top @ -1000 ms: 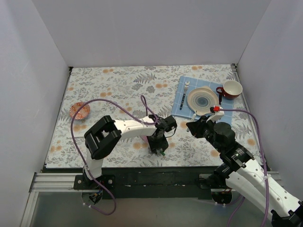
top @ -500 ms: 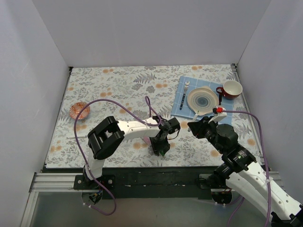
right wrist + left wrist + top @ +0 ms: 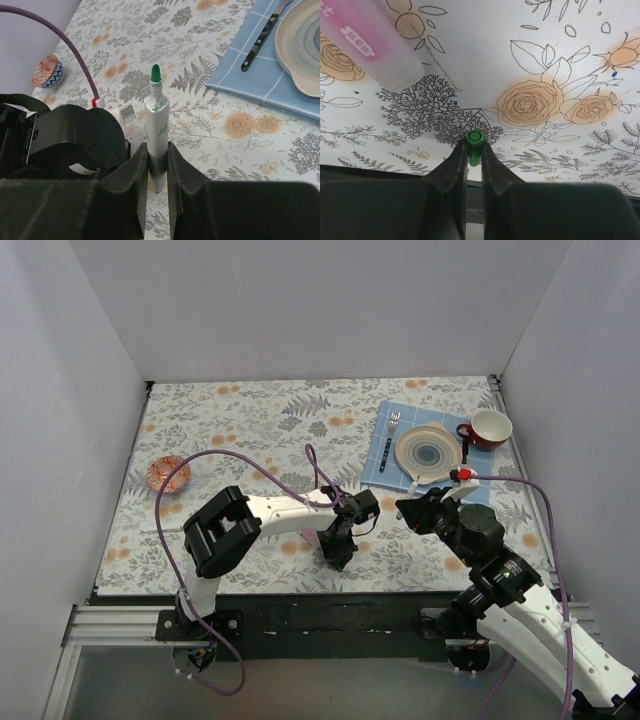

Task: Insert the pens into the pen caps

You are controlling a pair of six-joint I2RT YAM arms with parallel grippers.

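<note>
Pinching the green cap [image 3: 475,139] tight, the left gripper [image 3: 474,159] sits low over the tablecloth [image 3: 545,60], with the pink tube [image 3: 367,42] lying just beyond. The right gripper [image 3: 156,167] clamps the white pen [image 3: 156,125], its green tip pointing away.

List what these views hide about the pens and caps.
Top view: green cap hidden under left hand.
Left wrist view: pink tube cut off by the top-left edge, blurred.
Right wrist view: lower end of white pen visible between right hand fingers.
</note>
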